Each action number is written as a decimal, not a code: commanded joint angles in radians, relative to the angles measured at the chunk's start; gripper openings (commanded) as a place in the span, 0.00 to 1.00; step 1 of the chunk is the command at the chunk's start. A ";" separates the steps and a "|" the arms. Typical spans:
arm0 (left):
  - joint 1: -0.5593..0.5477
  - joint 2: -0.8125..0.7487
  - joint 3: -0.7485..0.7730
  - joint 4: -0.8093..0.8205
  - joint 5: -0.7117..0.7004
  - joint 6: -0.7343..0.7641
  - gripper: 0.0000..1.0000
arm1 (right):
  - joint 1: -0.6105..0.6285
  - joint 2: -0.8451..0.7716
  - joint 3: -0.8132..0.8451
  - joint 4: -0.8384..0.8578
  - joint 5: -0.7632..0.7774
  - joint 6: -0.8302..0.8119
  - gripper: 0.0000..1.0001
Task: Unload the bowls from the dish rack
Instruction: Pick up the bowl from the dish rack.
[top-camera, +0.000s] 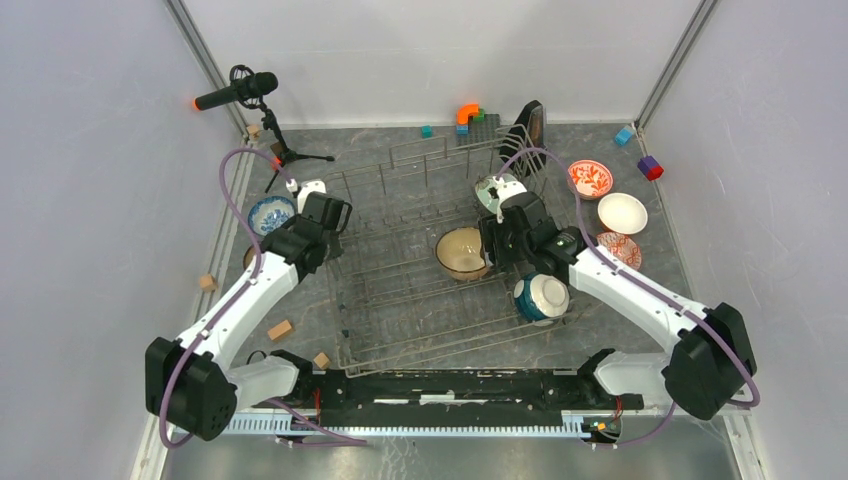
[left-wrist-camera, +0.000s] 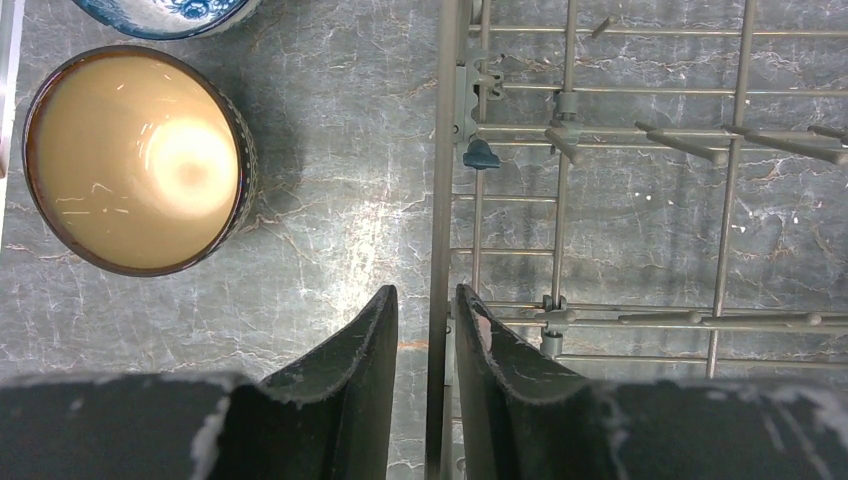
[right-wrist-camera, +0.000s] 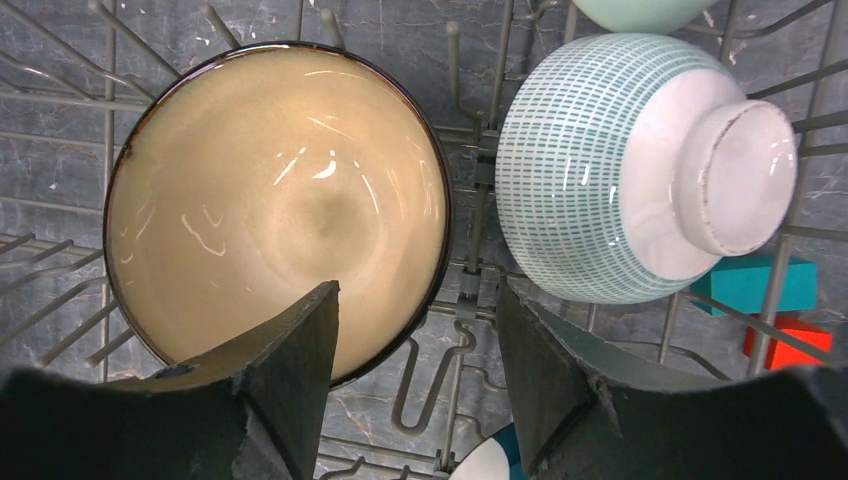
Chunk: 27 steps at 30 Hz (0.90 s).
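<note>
My right gripper (right-wrist-camera: 415, 290) is spread wide over the rim of the tan bowl (right-wrist-camera: 270, 190). That bowl sits in the dish rack (top-camera: 400, 300) beside the striped bowl (right-wrist-camera: 580, 170). My left gripper (left-wrist-camera: 427, 295) is a little apart around the rack's side wire, pinching nothing.

Nine bowls (top-camera: 622, 212), one dish rack (top-camera: 400, 300), one microphone (top-camera: 235, 92).

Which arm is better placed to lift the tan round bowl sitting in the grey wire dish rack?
Right. The right gripper hangs open over that tan bowl, fingers either side of its rim. The left gripper straddles the dish rack's left side wire, away from it.
</note>
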 joint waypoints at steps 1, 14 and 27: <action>0.000 -0.033 -0.006 0.023 0.015 -0.036 0.35 | 0.004 0.022 -0.009 0.061 -0.008 0.052 0.64; -0.009 -0.070 -0.017 0.020 0.003 -0.035 0.38 | -0.027 0.071 -0.075 0.197 -0.113 0.160 0.40; -0.011 -0.093 -0.014 0.020 -0.001 -0.037 0.39 | -0.027 0.017 -0.020 0.174 -0.107 0.136 0.01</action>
